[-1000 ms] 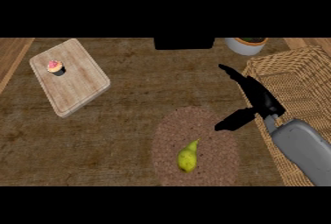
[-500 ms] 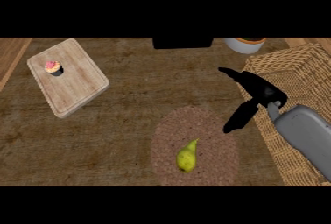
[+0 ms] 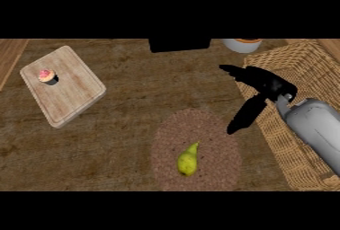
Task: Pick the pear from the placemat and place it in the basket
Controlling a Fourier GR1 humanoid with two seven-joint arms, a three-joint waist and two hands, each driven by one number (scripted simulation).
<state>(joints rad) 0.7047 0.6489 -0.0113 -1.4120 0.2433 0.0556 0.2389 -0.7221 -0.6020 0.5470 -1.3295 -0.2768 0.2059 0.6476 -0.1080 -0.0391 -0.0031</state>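
- The basket (image 3: 302,85) was the biggest thing in view, a woven wicker tub under and behind the right hand (image 3: 260,90), whose grey forearm crossed its near wall.
- The placemat (image 3: 219,148), a round braided brown mat, lay just below and to the left of that hand, with the thumb tip hanging over its upper right edge.
- A wooden cutting board (image 3: 73,96) sat well apart to the hand's left, carrying a small cupcake (image 3: 46,76); neither mattered to the job.
- The right hand was unclenched and held nothing: fingers stretched out to the upper left, thumb pointing down toward the mat. Compared with a second before, the forearm had slid up and slightly back toward the basket side and the thumb had swung to point more steeply down, which I read as the approach to the pick under way, grasp not yet begun.
- The left hand did not show.
- The pear (image 3: 188,160) lay on the placemat's middle, below and left of the thumb and apart from it. Its long axis ran nearly up-down in the view, tilted slightly; the narrow end seemed to point up toward the hand, the fat end away, though the stem was too small to be sure.
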